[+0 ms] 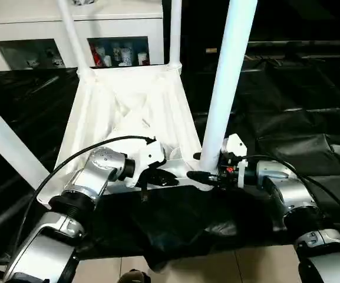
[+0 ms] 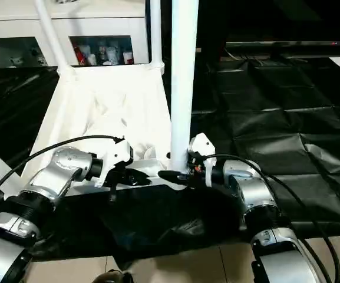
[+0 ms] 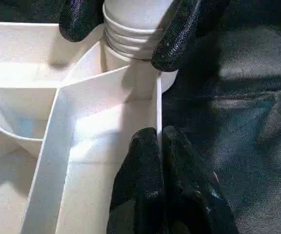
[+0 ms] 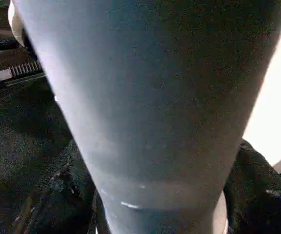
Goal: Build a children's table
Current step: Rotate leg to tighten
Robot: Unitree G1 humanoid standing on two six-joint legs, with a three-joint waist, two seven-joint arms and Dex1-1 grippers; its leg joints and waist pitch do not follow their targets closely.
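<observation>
Scene: children's table (image 1: 128, 112) lies upside down on black plastic sheeting (image 1: 311, 118), rimmed underside up, at the centre of the head view.
Legs: three stand in their corner sockets, at 11 o'clock (image 1: 69, 32), at 12 o'clock (image 1: 175, 32) and at 9 o'clock (image 1: 7, 147).
Fourth leg: the last leg (image 1: 228, 76) stands upright at the near corner, at about 4 o'clock from the top's centre; its threaded end (image 3: 130, 36) sits at the socket with threads exposed in the left wrist view.
Right gripper (image 1: 208, 175): jaws closed around the base of the fourth leg.
Left gripper (image 1: 161, 177): jaws pressed together on the top's near rim (image 3: 158, 112), just beside that corner, apparently steadying it.
Backdrop: white cabinet (image 1: 69, 35) with glass doors at 11 o'clock.
Progress: three legs look fitted; judging by the visible threads, the fourth is not screwed home. Left to do: seat it, then turn the table upright.
</observation>
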